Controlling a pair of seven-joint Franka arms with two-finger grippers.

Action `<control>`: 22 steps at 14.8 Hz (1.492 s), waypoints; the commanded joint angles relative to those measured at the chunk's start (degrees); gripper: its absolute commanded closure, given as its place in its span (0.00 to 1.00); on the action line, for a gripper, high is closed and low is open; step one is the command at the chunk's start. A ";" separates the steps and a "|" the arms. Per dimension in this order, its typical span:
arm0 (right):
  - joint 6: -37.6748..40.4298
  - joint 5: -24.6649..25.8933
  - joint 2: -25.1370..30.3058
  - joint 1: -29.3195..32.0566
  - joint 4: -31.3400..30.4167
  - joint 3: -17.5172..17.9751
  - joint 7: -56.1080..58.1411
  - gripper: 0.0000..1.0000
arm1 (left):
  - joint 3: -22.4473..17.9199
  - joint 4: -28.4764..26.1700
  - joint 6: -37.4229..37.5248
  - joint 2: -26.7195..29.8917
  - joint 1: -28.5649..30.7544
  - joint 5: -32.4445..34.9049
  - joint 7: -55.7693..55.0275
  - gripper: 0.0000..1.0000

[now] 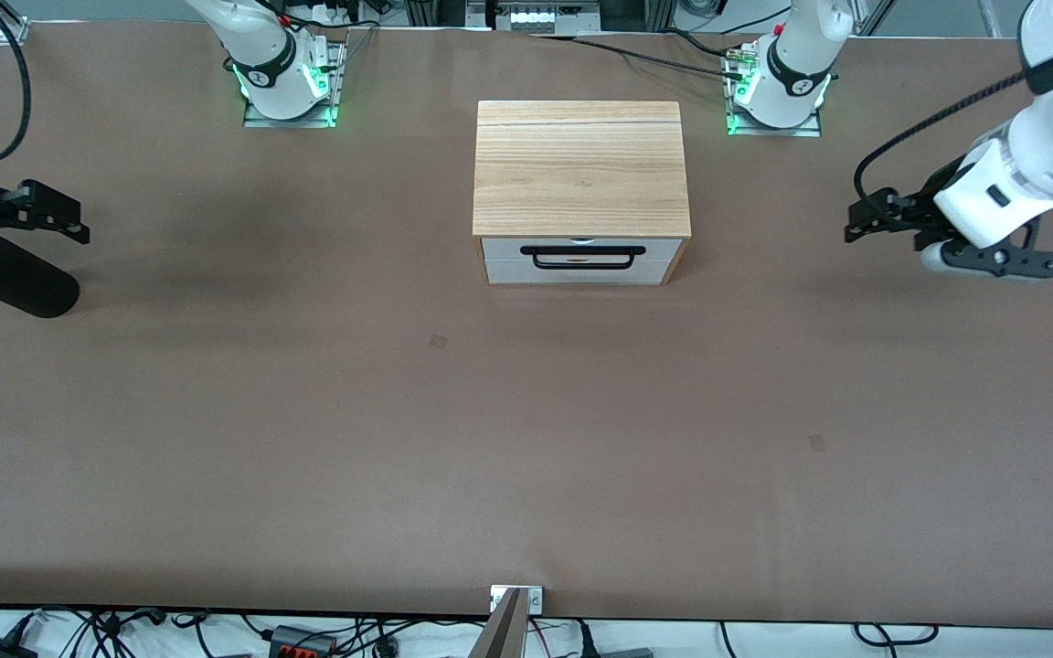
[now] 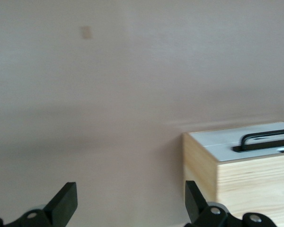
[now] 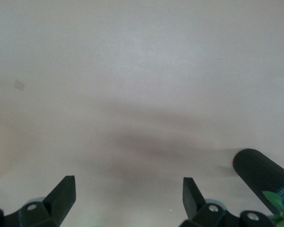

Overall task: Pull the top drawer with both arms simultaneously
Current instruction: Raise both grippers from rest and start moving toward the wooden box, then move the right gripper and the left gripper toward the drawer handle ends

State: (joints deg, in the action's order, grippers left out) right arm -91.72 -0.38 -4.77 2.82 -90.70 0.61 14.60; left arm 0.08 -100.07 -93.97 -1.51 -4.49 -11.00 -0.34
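The top drawer [image 1: 581, 250] sits shut in the light-wood cabinet [image 1: 581, 169] at mid-table, its white front and black bar handle [image 1: 583, 257] facing the front camera. My left gripper [image 1: 854, 226] is open and empty, above the table toward the left arm's end, well apart from the cabinet. In the left wrist view my left gripper [image 2: 131, 201] points at bare table, with the drawer front [image 2: 227, 144] and handle [image 2: 267, 140] to one side. My right gripper [image 1: 79, 222] is open and empty above the right arm's end; in the right wrist view it [image 3: 128, 194] shows table and a black cylinder.
A second white drawer front [image 1: 572, 272] lies under the top one. A black cylinder [image 1: 10, 279] lies on the table below the right gripper and shows in the right wrist view [image 3: 262, 177]. Brown table [image 1: 526, 439] spreads in front of the cabinet.
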 commanded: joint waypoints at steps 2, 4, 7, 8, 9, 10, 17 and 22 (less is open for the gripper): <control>-1.87 -0.59 -4.88 -5.78 0.61 0.35 0.42 0.00 | -0.17 1.20 1.86 -3.76 0.00 -8.84 1.40 0.00; -3.37 -0.93 -6.12 -9.65 0.61 0.35 0.25 0.00 | -0.08 0.75 1.86 -4.63 -0.43 -11.74 2.70 0.00; -4.17 -18.43 -11.90 -9.24 0.52 -0.26 -1.24 0.00 | -0.17 -1.26 1.42 -7.44 0.53 -23.23 14.79 0.00; -4.52 -24.87 -13.32 -8.36 0.26 -0.26 -2.29 0.00 | -0.17 -1.44 1.33 -9.19 1.84 -27.19 20.76 0.00; -4.87 -27.37 -14.81 -8.35 0.26 -0.17 -1.52 0.00 | -0.17 -1.62 1.59 -10.86 3.41 -32.19 26.13 0.00; -5.57 -29.39 -16.65 -8.18 0.43 -0.09 -0.03 0.00 | -0.17 -2.14 1.77 -12.45 3.87 -34.94 30.97 0.00; -8.13 -58.82 -26.68 -10.19 -1.67 0.27 15.68 0.00 | -0.17 -10.41 4.21 -22.03 4.84 -54.90 47.88 0.00; -8.30 -69.91 -30.46 -14.32 -3.52 0.35 25.64 0.00 | 1.23 -15.60 5.55 -27.74 3.96 -64.93 54.11 0.00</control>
State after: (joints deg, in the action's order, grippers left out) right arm -99.41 -66.08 -34.94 -9.83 -93.19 0.84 37.03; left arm 0.26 -114.83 -89.11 -27.33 -0.37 -72.92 50.01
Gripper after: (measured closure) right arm 0.000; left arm 0.000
